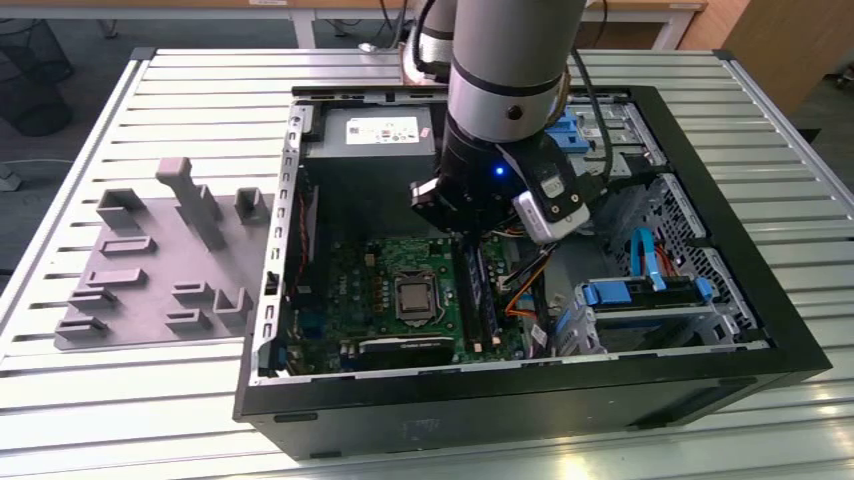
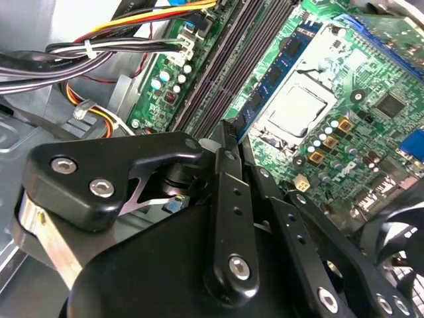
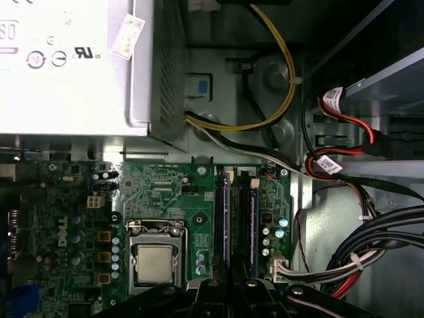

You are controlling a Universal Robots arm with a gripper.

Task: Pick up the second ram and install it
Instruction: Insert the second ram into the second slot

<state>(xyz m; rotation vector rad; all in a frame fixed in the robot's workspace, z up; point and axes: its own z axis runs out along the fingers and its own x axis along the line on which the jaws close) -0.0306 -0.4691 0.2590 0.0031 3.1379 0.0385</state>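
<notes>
The ram (image 2: 281,69) is a blue stick with dark chips, standing on edge in the slot beside the CPU socket (image 2: 298,109). In the first wrist view the ram (image 3: 224,218) is a thin blue line among the black slots. In the exterior view the ram (image 1: 475,300) lies just below the arm's tool. My gripper (image 2: 232,136) is low inside the open computer case (image 1: 747,330), its tip at one end of the stick. The gripper (image 1: 461,235) hangs over the slots, and its black tip (image 3: 230,283) shows in the first wrist view.
A power supply (image 1: 380,130) fills the case's far corner. Cable bundles (image 3: 371,252) and blue drive cages (image 1: 641,295) crowd the side at the exterior view's right. A grey fixture plate (image 1: 160,260) with blocks lies on the slatted table at the exterior view's left.
</notes>
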